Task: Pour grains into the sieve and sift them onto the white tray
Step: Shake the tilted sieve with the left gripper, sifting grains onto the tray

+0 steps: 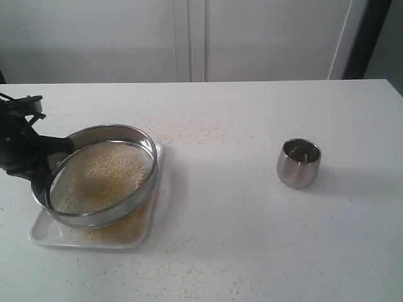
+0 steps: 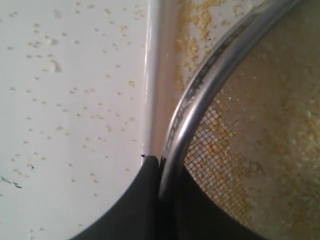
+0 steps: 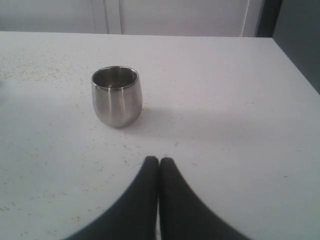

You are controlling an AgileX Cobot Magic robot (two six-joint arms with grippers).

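The sieve hangs tilted just over the white tray at the table's left, its right side higher. Pale and yellow-tan grains lie on its mesh, and fine meal covers the tray below. My left gripper is shut on the sieve's left rim, one black finger outside and one inside the steel band. In the left wrist view the mesh carries grains and the tray's rim runs beside it. My right gripper is shut on nothing, hovering short of the steel cup.
The small steel cup stands upright at the right of the table, apart from the tray. Stray specks of grain are scattered over the white tabletop behind and in front of the tray. A pale wall lies behind the table.
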